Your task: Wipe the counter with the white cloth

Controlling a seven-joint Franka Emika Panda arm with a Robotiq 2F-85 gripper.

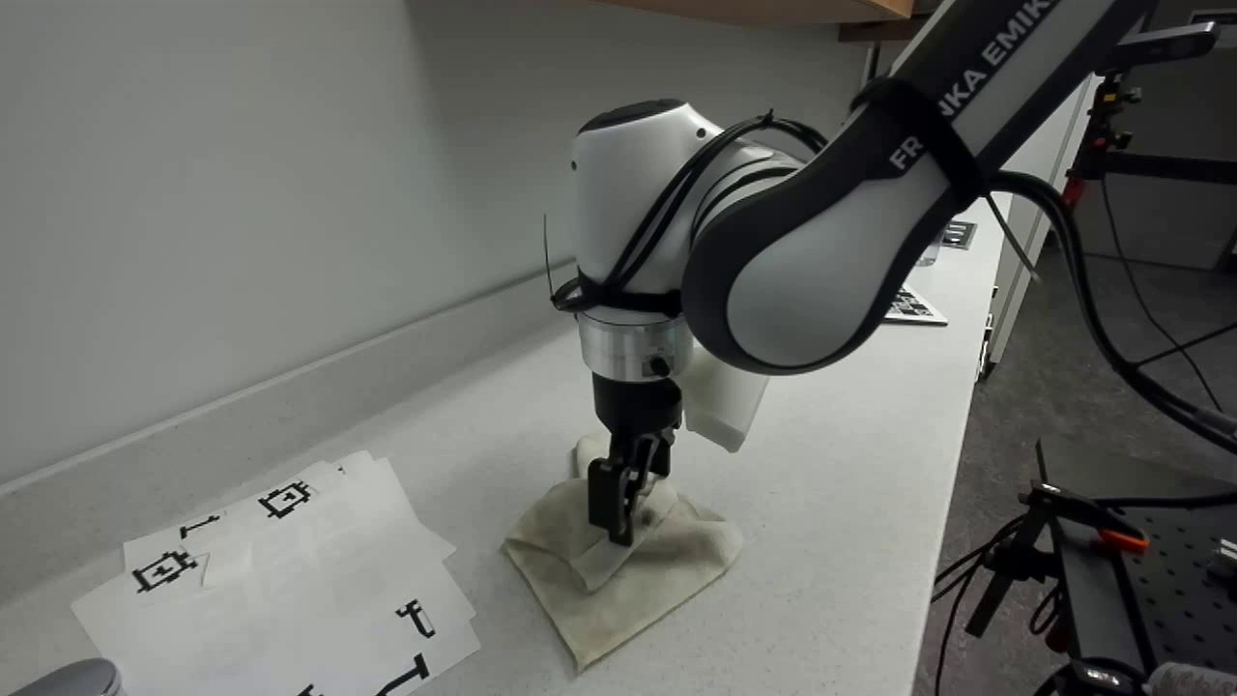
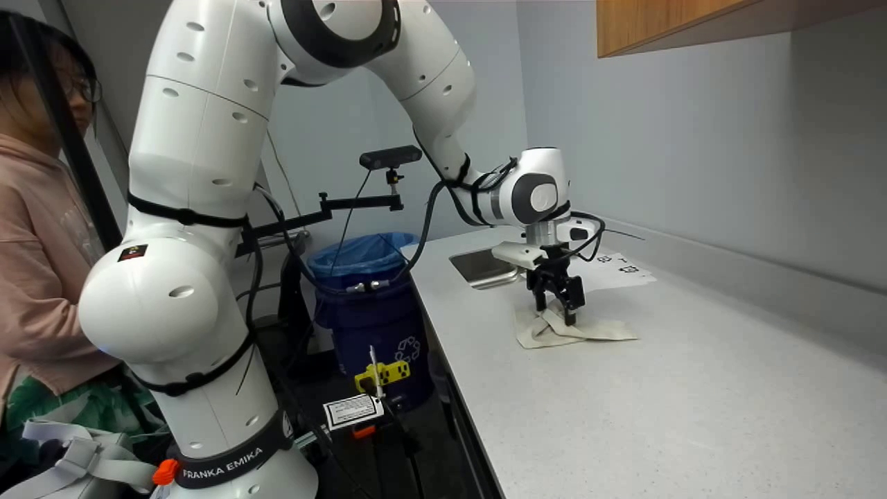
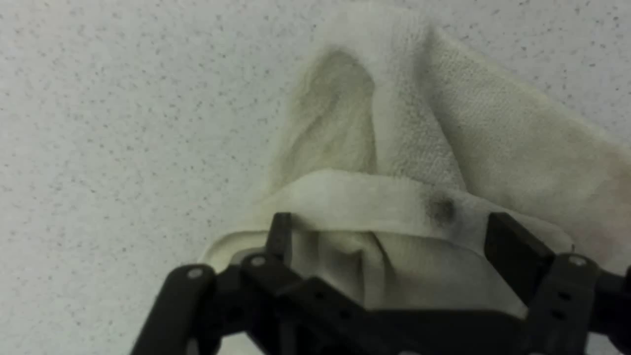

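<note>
Angular end effector [image 3: 388, 229] gapes over wrinkled cloth [image 3: 409, 148] on speckled counter [image 3: 123, 128].

We take this for a lab with a kitchen-style counter [image 2: 665, 416]: a metal sink [image 2: 478, 267] sits near its front edge, and a wood-faced cabinet [image 2: 665, 28] hangs over the back edge. Printed marker sheets [image 1: 290, 599] lie near that edge. A robot arm [image 2: 197, 145] rises beyond the front edge, alongside a mounted camera [image 2: 390, 157] and blue recycling bin [image 2: 374, 319].
</note>
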